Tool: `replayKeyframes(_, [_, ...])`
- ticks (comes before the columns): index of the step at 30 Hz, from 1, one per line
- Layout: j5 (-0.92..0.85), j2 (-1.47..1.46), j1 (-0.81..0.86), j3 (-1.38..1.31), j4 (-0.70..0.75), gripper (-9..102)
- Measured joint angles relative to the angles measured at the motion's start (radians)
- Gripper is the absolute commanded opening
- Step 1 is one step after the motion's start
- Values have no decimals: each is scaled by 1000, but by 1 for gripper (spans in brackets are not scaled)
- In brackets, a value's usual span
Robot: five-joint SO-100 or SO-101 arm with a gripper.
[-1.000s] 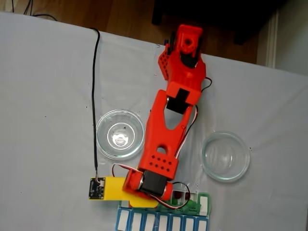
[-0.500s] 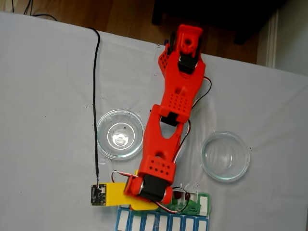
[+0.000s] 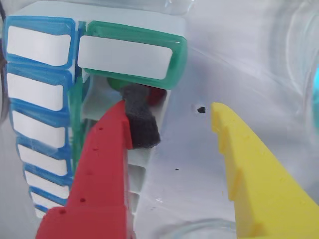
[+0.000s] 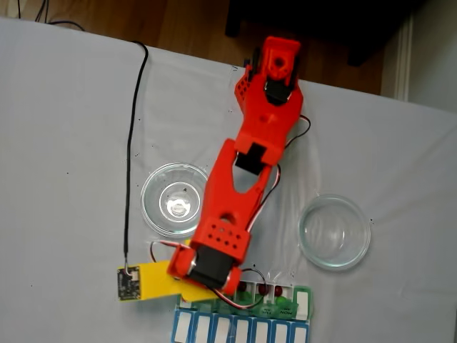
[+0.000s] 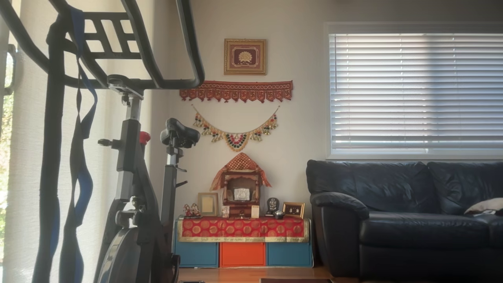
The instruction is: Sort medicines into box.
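Observation:
In the wrist view my gripper point(image 3: 172, 112) is open, with nothing between the red finger point(image 3: 99, 169) and the yellow finger point(image 3: 254, 174). The red finger's black foam tip hangs over an open compartment of the box point(image 3: 132, 55), just under a closed green lid. A dark red medicine point(image 3: 157, 94) and a green one point(image 3: 113, 83) peek out behind that tip. In the fixed view the box point(image 4: 300, 304) lies at the table's lower edge, with dark red medicines point(image 4: 263, 290) and green ones point(image 4: 284, 306) in its compartments. The arm's wrist point(image 4: 211, 268) covers its left end.
A blue-and-white organiser row point(image 4: 239, 330) lies right below the box. Two clear glass dishes point(image 4: 178, 200) point(image 4: 334, 231) stand either side of the arm. A black cable point(image 4: 136, 143) runs down to the wrist camera. The other view shows a living room.
The wrist has swung left along the box, so compartments with red and green balls now show to its right. The forearm has tilted further left over the left dish's rim.

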Motion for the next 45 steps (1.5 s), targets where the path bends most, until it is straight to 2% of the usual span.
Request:
replayKeyframes(3, [-61, 120, 8, 147, 0, 5])
replayKeyframes(9, [-150, 258, -26, 288, 0, 4])
replayKeyframes(15, [-83, 371, -127, 399, -34, 1])
replayKeyframes(18, [49, 488, -184, 566, -184, 1])
replayKeyframes(23, [282, 784, -262, 974, -589, 1])
replayKeyframes(39, [624, 948, -396, 1279, -1017, 1])
replayKeyframes(45, [643, 948, -423, 1324, -1150, 1])
